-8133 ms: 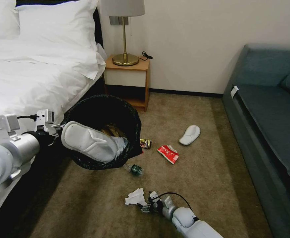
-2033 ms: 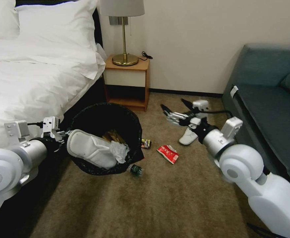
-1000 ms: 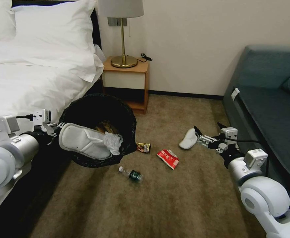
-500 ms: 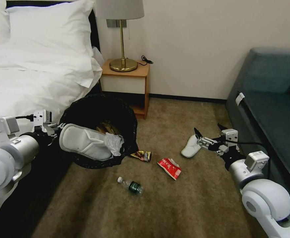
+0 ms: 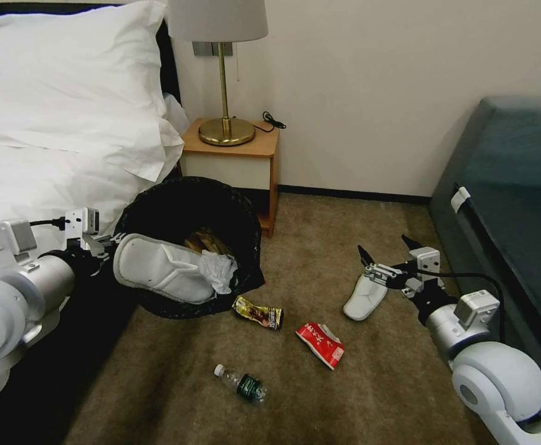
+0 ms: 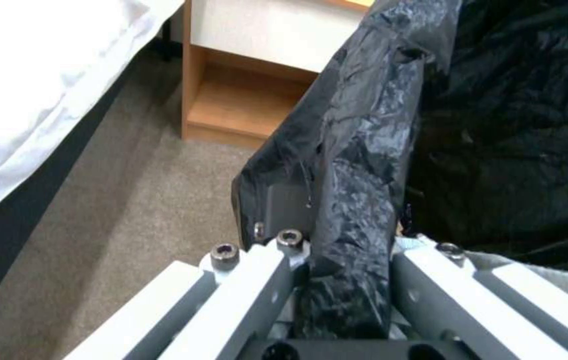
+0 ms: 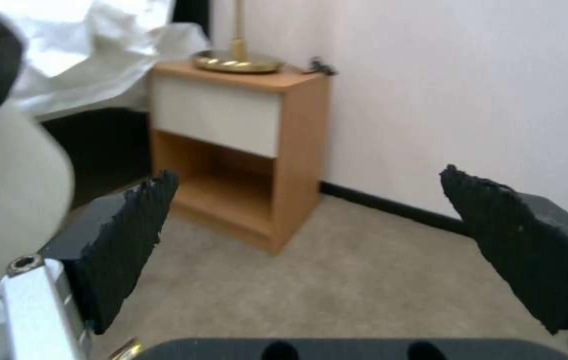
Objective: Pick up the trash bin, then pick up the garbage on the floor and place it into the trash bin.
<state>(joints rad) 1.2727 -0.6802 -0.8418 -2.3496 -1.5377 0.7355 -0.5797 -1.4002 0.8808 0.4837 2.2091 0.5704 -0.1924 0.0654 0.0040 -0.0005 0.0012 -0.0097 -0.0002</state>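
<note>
My left gripper (image 6: 347,260) pinches the trash bin (image 5: 190,210) rim; my right gripper (image 5: 383,252) hangs spread over the white slipper (image 5: 364,297). The red wrapper (image 5: 321,343) bears unreadable white writing.

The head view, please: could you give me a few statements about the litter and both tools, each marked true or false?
1. The left tool grips the trash bin by its rim. True.
2. The right tool is shut on the white slipper. False: it is open, just above it.
3. A slipper sticks out of the bin. True.
4. The small bottle lies inside the bin. False: it lies on the floor.
</note>
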